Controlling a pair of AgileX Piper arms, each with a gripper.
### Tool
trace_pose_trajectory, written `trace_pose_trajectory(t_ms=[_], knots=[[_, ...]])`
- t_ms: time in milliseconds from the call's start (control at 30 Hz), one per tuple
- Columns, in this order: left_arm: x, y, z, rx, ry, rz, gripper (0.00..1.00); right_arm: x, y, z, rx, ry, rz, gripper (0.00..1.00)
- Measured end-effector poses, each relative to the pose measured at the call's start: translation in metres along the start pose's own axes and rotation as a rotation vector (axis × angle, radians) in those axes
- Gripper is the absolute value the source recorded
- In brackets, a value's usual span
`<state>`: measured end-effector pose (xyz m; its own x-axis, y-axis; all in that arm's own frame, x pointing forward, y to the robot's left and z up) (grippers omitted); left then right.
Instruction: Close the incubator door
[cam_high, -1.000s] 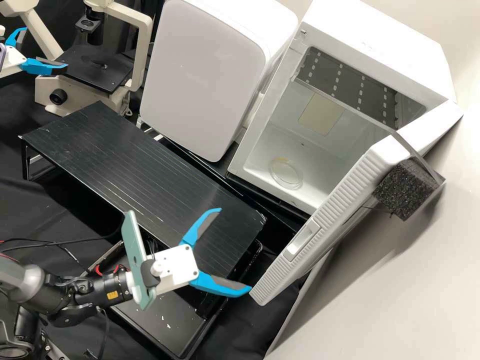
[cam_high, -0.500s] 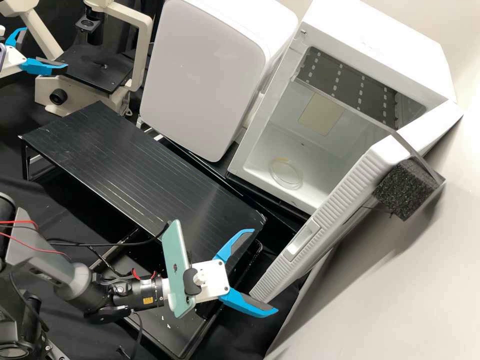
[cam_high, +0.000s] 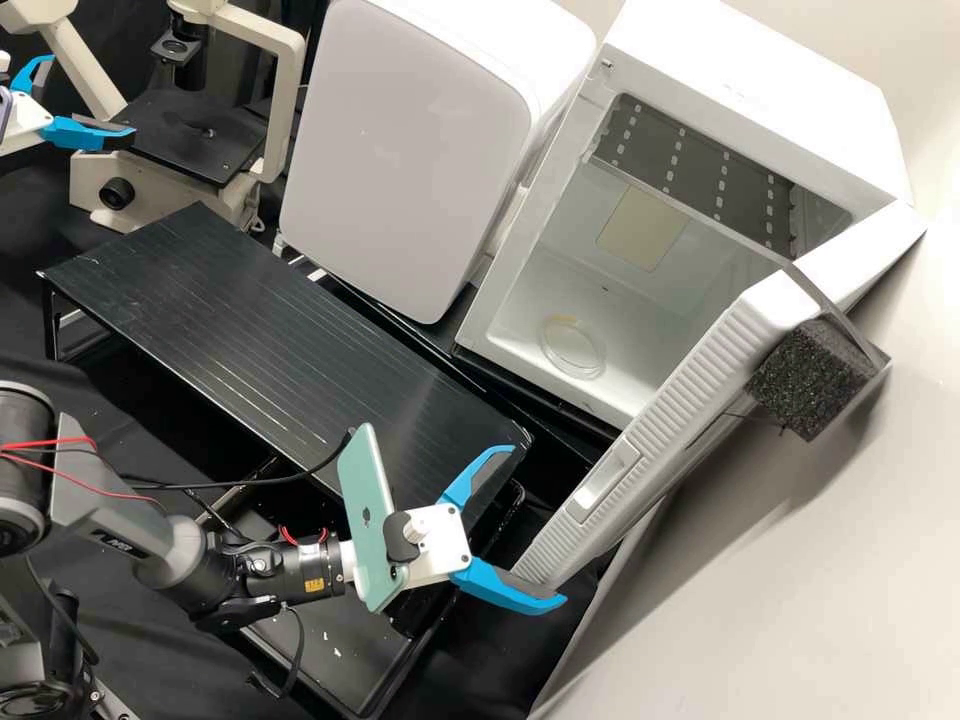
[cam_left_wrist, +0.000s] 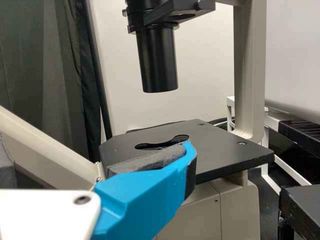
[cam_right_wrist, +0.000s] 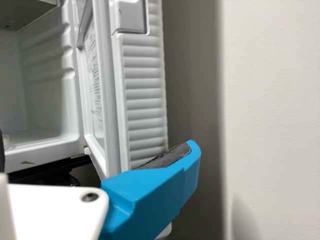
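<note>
Standing open: incubator door (cam_high: 690, 380), swung well out from the incubator (cam_high: 760, 75), its free end well apart from the housing.
Right gripper (cam_high: 538, 526): in front of the incubator, at the door's free end; fingers spread apart, one alongside the ribbed edge. Contact cannot be confirmed.
Left gripper (cam_high: 92, 97): well apart from the incubator; fingers also apart.
Clear round dish (cam_high: 572, 348): inside the incubator, on its floor.
Dark slotted shelf (cam_high: 700, 170): inside the incubator, above the dish.
Foam block (cam_high: 810, 375): outside the incubator, by the door's outer side.
White cabinet (cam_high: 410, 150): just beside the incubator.
Black stand (cam_high: 270, 320): in front of the incubator and cabinet.
Microscope (cam_high: 285, 110): beyond the cabinet as reckoned from the incubator.
</note>
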<state>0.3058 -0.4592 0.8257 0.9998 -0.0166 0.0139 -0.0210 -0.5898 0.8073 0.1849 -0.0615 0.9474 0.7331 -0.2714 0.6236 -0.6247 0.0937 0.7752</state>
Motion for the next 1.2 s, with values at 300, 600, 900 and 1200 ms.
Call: trace_pose_trajectory(t_ms=[300, 600, 900, 1200], knots=[[0.0, 0.0, 0.0, 0.0, 0.0, 0.0, 1.0, 0.0, -0.002, -0.002, 0.003, 0.006, -0.008, 1.0], [0.0, 0.0, 0.0, 0.0, 0.0, 0.0, 1.0, 0.0, -0.002, -0.002, 0.003, 0.006, -0.008, 1.0], [0.0, 0.0, 0.0, 0.0, 0.0, 0.0, 1.0, -0.004, -0.001, -0.004, 0.027, 0.022, -0.015, 1.0], [0.0, 0.0, 0.0, 0.0, 0.0, 0.0, 1.0, -0.065, -0.004, -0.053, 0.243, 0.327, -0.255, 1.0]])
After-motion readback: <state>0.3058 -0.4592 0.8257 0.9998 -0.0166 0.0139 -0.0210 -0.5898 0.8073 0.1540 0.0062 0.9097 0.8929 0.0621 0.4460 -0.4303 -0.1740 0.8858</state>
